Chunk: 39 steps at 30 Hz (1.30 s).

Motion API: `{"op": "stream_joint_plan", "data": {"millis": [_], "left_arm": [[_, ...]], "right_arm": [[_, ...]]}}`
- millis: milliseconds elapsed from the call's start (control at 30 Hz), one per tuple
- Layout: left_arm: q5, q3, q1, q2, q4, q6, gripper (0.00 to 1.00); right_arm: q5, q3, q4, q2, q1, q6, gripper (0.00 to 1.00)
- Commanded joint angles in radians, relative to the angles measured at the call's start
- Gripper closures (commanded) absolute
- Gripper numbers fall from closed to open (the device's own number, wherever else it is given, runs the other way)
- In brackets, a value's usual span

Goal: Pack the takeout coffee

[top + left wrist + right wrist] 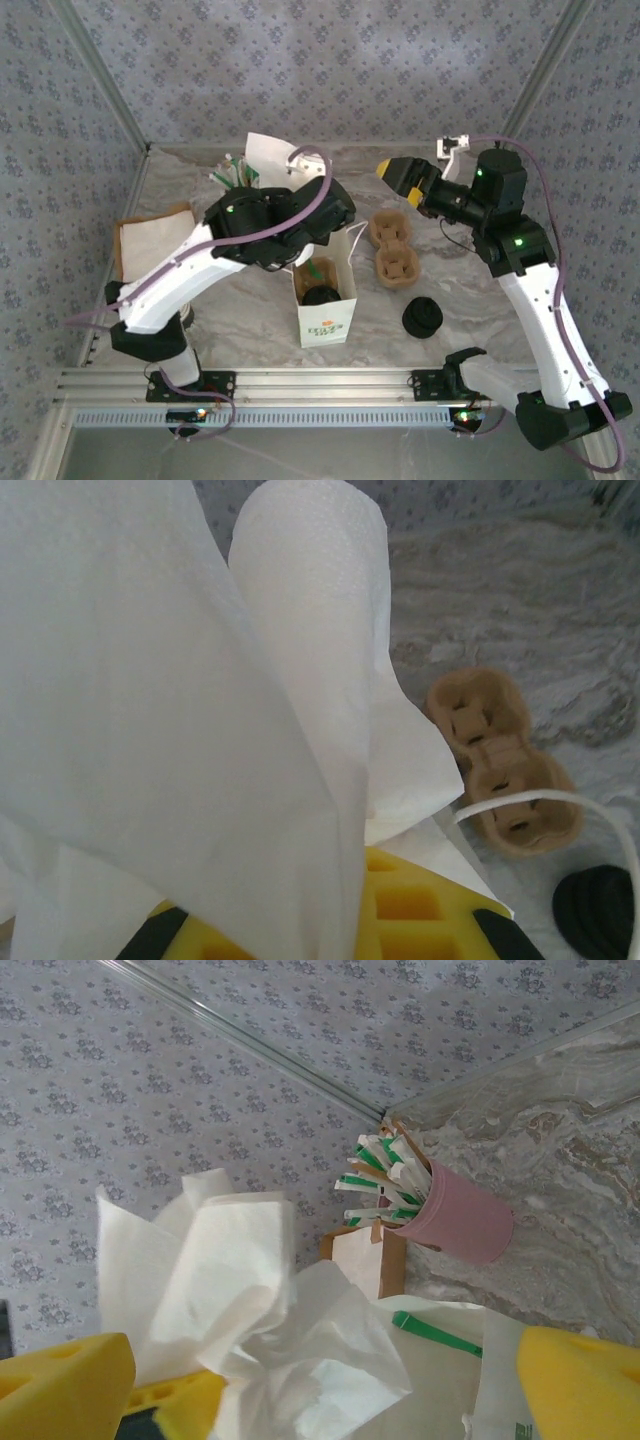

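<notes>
- Takeout coffee: standing inside the open white bag in the middle of the tabletop, seen from above as a round black lid.
- Probably light, with a thin paper wall that is easy to crush and a lid only pressed on; prone to spilling if tilted.
- Best taken gently around the body, just under the lid, and kept upright.
- Left gripper: closed narrow on a bunch of white napkins, near the bag.
- Right gripper: spread wide, holding nothing, raised at the far right.
- Counted: one coffee, one bag, two brown pulp carriers, one pile of black lids, one pink holder of straws.
</notes>
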<state>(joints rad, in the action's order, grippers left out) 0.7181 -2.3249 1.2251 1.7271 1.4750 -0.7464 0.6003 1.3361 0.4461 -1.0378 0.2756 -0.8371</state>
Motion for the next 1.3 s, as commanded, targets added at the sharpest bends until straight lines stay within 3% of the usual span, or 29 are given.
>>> {"op": "stream_joint_plan", "data": {"millis": [0,200,533,667,933,1267], "left_arm": [[-0.034,-0.078,0.011,0.065,0.140,-0.022,1.00],[-0.095,-0.284,0.027,0.252,0.311,-0.038,1.00],[-0.141,-0.223,0.027,0.251,0.304,-0.112,1.00],[-0.151,-0.081,0.027,0.173,0.207,-0.133,1.00],[-0.291,0.329,-0.037,-0.095,-0.109,-0.151,1.00],[-0.395,0.520,-0.078,-0.228,-0.316,-0.147,1.00]], "right_arm": [[0.036,-0.015,-0.004,0.025,-0.015,0.000,0.00],[0.052,-0.028,-0.014,0.034,-0.029,-0.010,0.00],[0.070,-0.041,-0.014,0.043,-0.049,-0.016,0.00],[0.076,-0.049,-0.025,0.043,-0.051,-0.021,0.00],[0.078,-0.053,-0.035,0.045,-0.050,-0.028,0.00],[0.077,-0.061,-0.048,0.044,-0.046,-0.040,0.00]]}}
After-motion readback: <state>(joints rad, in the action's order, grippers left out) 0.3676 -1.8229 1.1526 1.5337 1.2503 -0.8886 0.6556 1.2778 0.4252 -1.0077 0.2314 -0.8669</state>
